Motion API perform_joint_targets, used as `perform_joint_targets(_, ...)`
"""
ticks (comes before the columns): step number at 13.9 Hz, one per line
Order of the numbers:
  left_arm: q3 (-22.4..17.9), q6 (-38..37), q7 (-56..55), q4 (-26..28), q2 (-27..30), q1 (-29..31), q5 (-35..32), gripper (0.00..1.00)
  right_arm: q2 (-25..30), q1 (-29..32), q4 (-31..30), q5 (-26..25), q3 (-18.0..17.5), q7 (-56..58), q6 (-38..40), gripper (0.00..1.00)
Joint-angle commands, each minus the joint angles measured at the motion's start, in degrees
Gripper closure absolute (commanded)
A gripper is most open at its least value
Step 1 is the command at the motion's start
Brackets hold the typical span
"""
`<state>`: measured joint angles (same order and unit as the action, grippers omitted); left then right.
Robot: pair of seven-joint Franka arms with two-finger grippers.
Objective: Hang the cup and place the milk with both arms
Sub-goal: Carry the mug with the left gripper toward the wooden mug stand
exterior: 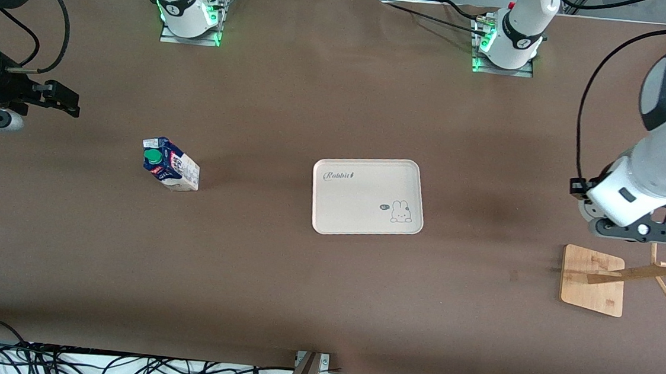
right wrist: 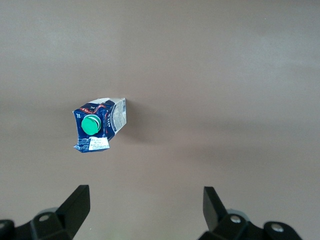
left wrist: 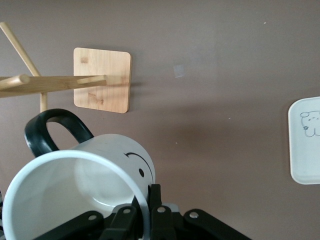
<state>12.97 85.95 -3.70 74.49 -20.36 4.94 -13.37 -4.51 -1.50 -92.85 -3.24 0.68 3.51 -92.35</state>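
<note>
Left gripper (exterior: 641, 230) is hanging over the table at the left arm's end, just above the wooden rack (exterior: 599, 280), though from the front camera its fingers aren't showing. Right gripper (exterior: 69, 105) is floating at the right arm's end of the brown table (exterior: 292, 106). Milk (exterior: 170, 164) is standing upright toward that same end, green cap up, side print too small to read. Pale tray (exterior: 368, 196) is sitting mid-table, with "Rabbit" written on it plus a little bunny drawing.

Left wrist view: the left gripper (left wrist: 145, 210) is pinching the cup (left wrist: 80, 190) by its rim, smiley face and black handle showing, up over the table beside the rack (left wrist: 102, 80).

Right wrist view: the right gripper (right wrist: 145, 207) is spread wide, holding nothing, hovering over bare table near the milk (right wrist: 98, 125).
</note>
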Motion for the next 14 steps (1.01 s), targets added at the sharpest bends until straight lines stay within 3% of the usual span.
perform_joint_targets(1, 0.6, 0.2, 7.5, 0.6, 0.2, 4.2, 4.2, 1.0, 0.9, 1.0, -0.2, -0.5, -1.0, 0.5, -0.1, 0.0)
perform_joint_targets(4, 0.6, 3.6, 17.2, 0.6, -0.1, 5.5, 6.7, 1.0, 0.9, 1.0, -0.2, -0.5, -1.0, 0.5, -0.1, 0.0)
perform_joint_targets(14, 0.2, 4.0, 23.6, 0.4, -1.4, 9.6, 8.5, 1.0, 0.9, 1.0, -0.2, -0.4, -1.1, 0.5, 0.0, 0.0)
